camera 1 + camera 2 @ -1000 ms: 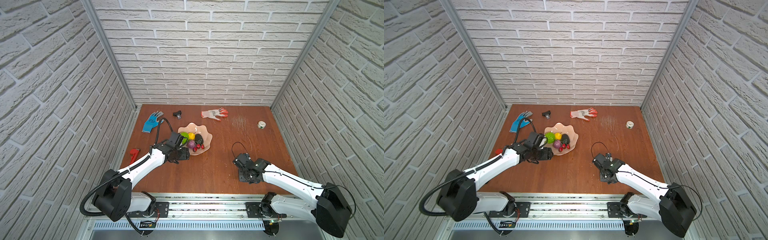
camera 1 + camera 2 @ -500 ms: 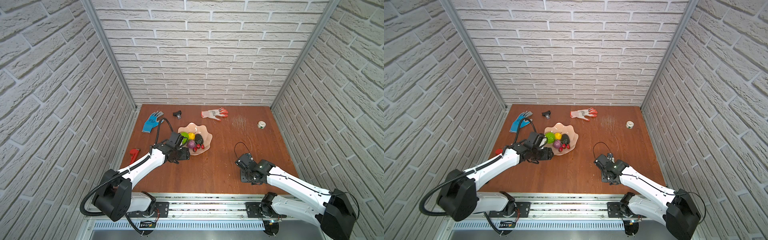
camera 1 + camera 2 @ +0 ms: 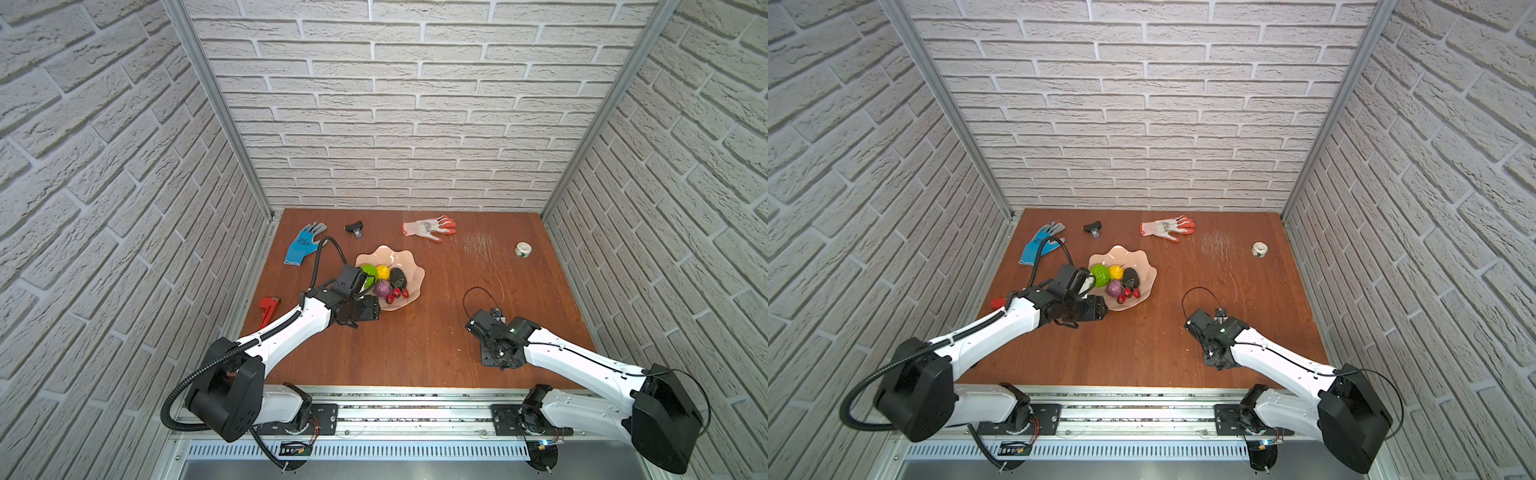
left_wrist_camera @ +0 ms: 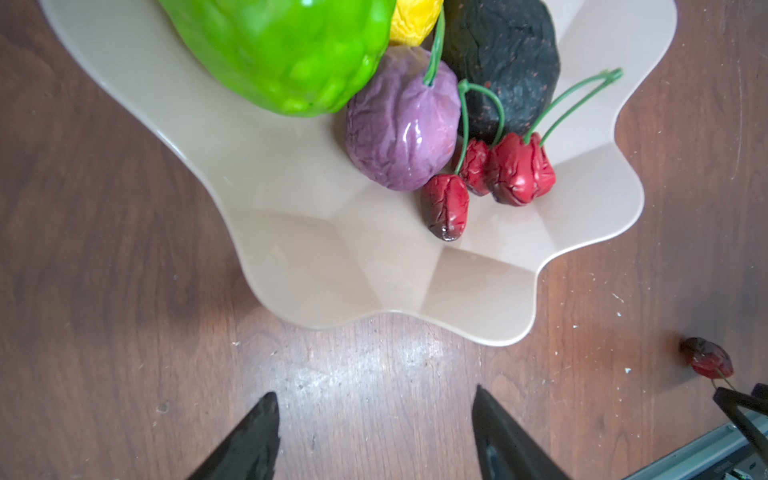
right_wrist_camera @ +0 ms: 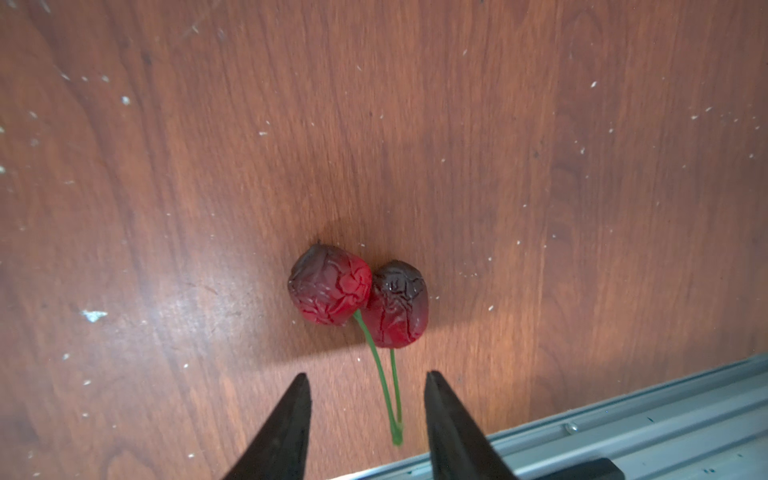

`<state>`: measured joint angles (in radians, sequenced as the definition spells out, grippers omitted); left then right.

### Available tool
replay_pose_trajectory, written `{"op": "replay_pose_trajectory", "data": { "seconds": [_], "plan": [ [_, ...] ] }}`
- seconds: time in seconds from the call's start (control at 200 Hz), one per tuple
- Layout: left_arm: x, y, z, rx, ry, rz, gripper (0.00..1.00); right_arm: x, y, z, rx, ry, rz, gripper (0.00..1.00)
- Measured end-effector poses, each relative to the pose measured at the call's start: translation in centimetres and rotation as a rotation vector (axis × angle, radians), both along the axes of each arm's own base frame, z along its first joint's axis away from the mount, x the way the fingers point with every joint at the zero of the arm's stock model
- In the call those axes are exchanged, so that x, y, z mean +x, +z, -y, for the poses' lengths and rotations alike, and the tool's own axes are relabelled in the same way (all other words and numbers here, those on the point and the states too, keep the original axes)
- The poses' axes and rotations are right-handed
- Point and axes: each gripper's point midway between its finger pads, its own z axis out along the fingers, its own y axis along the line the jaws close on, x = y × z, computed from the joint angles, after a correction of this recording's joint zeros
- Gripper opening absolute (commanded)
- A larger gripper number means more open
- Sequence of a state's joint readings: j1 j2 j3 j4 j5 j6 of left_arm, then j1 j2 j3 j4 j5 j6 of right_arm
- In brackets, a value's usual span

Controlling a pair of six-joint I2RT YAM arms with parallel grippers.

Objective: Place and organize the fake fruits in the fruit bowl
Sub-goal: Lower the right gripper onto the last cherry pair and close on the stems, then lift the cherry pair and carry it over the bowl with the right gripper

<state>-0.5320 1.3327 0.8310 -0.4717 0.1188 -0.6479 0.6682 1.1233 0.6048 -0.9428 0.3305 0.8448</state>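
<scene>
The fruit bowl (image 3: 417,276) stands left of the middle of the table (image 3: 415,340), holding a green ball (image 3: 369,272), an avocado (image 3: 398,275) and red berries (image 3: 399,294). A pair of loose berries (image 5: 357,295) lies near the table's front edge, stems between the spread, empty jaws of the right gripper (image 5: 366,375). The left gripper (image 4: 374,391), jaws also spread, hovers beside the bowl. Its wrist (image 3: 357,309) hides part of the rim in both top views, where the right arm (image 3: 573,365) seems to cover the loose berries.

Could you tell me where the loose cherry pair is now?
Right wrist view: the cherry pair lies on the table by the metal rail, stems between the tips of the open right gripper.
</scene>
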Motion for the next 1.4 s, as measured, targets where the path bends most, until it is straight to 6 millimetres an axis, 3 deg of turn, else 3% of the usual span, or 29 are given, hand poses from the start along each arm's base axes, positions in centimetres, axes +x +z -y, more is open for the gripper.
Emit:
{"op": "replay_pose_trajectory", "data": {
  "seconds": [0.285, 0.705, 0.76, 0.8, 0.985, 1.24, 1.4],
  "plan": [
    [0.1, -0.1, 0.1, -0.002, -0.001, -0.001, 0.73, -0.1, -0.3, -0.4, 0.022, 0.005, -0.011, 0.27],
    [0.0, -0.3, 0.0, -0.001, -0.001, -0.002, 0.73, -0.4, -1.0, -0.7, 0.018, 0.022, -0.055, 0.18],
    [0.0, -0.3, 0.0, -0.002, -0.001, -0.001, 0.73, -0.4, -1.0, -0.8, 0.02, 0.023, -0.055, 0.15],
    [0.0, -0.3, 0.0, -0.002, -0.001, -0.001, 0.73, -0.3, -1.0, -0.8, 0.023, 0.026, -0.054, 0.06],
    [0.0, -0.3, 0.1, -0.003, -0.001, 0.0, 0.73, -0.1, -0.8, -1.1, 0.03, 0.037, -0.05, 0.06],
    [0.0, -0.3, 0.1, -0.003, 0.0, 0.0, 0.73, 1.4, 1.2, -2.2, 0.055, 0.061, -0.007, 0.06],
    [0.1, -0.3, 0.0, -0.001, 0.003, 0.001, 0.73, 3.2, 4.1, -3.4, 0.075, 0.1, 0.045, 0.06]
  ]
}}
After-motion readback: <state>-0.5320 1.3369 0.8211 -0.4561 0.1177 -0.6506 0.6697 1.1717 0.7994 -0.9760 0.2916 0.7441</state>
